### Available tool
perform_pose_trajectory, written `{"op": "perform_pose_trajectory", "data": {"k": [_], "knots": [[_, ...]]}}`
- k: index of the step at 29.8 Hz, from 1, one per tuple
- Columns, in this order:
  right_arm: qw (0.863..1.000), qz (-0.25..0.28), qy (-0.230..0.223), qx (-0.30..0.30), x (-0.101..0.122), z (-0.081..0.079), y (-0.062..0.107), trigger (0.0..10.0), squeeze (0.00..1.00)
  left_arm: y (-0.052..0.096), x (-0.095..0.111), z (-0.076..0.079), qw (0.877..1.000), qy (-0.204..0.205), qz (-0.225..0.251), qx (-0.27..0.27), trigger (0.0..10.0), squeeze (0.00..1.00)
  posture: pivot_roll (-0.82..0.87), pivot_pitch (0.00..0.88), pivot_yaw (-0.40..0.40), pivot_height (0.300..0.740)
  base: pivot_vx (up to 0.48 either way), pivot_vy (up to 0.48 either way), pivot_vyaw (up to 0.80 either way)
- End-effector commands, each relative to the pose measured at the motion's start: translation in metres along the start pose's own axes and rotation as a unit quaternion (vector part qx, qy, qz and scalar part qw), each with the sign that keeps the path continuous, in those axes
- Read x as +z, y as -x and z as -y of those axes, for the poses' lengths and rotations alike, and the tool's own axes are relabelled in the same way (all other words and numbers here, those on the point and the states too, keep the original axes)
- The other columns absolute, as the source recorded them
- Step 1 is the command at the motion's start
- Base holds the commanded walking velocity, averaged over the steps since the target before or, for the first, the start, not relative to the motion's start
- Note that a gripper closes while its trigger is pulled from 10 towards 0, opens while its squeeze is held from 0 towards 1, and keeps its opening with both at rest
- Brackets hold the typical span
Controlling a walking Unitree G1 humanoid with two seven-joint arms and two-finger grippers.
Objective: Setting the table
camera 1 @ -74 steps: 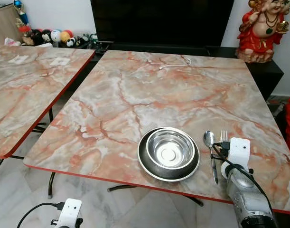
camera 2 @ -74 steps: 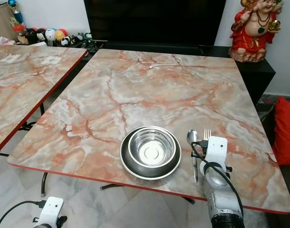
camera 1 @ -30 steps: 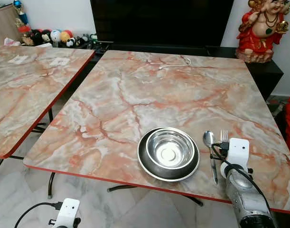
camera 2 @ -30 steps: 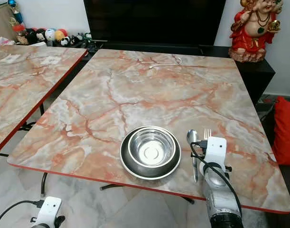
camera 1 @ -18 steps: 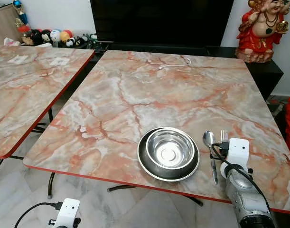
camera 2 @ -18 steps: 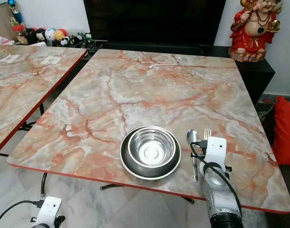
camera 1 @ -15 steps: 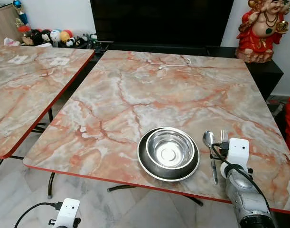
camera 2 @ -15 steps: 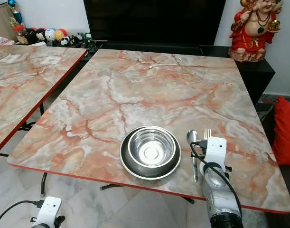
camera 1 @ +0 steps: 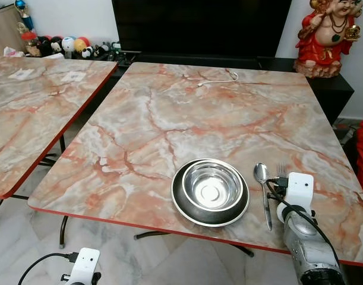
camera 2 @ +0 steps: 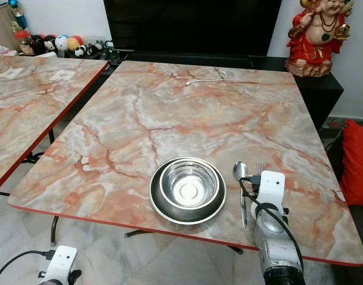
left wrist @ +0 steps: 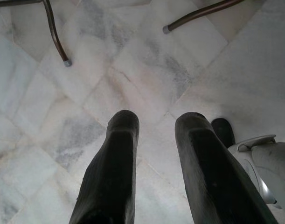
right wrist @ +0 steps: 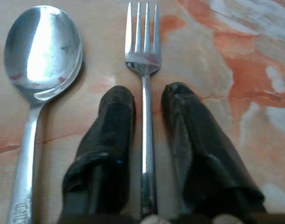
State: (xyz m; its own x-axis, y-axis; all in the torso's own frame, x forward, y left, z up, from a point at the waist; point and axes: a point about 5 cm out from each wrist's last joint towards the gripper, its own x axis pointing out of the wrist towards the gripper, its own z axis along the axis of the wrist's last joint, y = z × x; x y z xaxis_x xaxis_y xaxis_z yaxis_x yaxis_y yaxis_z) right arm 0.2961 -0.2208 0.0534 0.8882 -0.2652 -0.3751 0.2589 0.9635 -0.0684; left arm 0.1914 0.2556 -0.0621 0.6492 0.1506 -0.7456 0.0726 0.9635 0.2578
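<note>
Right wrist view: fork lies between your right gripper fingers, slightly parted, not pinching.
Lift crooked and you'll knock it into the spoon; left gripper hangs open.

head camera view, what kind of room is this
Probably a home living or dining room: marble-pattern folding tables, a large dark TV screen on a low cabinet, soft toys and a red figurine.

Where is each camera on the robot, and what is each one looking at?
Left eye view: on the head, looking down at the table, bowl and spoon; both arms show.
Right eye view: beside it, the same scene.
Left wrist view: on the hanging left arm, facing the floor past the open left hand.
Right wrist view: above the table; the right hand straddles the fork.
Shared: spoon and fork appear in eye and right wrist views.
</note>
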Motion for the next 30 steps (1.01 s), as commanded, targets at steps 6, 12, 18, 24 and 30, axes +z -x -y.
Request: {"op": "perform_pose_trajectory", "data": {"k": [6,12,18,24,30], "knots": [[1.000,-0.006,-0.008,-0.003,-0.005,0.000,0.000,10.0,0.00,0.000,-0.001,-0.002,1.000,-0.009,-0.004,0.000,10.0,0.00,0.10,0.017,0.017,0.740,0.000,0.000,0.00],[0.999,0.021,-0.028,0.012,0.000,-0.003,0.002,10.0,0.00,0.000,-0.002,-0.001,1.000,-0.016,-0.004,-0.005,10.0,0.00,0.10,0.016,0.016,0.740,0.000,0.000,0.00],[0.999,0.034,-0.034,0.008,0.005,0.000,0.002,10.0,0.00,0.000,-0.001,0.001,1.000,-0.017,-0.004,-0.007,10.0,0.00,0.09,0.017,0.016,0.740,0.000,0.000,0.00],[0.995,0.092,-0.024,-0.005,0.021,0.003,0.003,10.0,0.00,0.000,-0.002,0.001,1.000,-0.017,-0.004,-0.006,10.0,0.00,0.09,0.017,0.015,0.740,0.000,0.000,0.00],[0.978,0.201,-0.039,-0.026,0.045,0.005,0.013,10.0,0.00,0.000,-0.001,0.001,1.000,-0.016,-0.001,-0.005,10.0,0.00,0.08,0.020,0.019,0.740,0.000,0.000,0.00]]}}
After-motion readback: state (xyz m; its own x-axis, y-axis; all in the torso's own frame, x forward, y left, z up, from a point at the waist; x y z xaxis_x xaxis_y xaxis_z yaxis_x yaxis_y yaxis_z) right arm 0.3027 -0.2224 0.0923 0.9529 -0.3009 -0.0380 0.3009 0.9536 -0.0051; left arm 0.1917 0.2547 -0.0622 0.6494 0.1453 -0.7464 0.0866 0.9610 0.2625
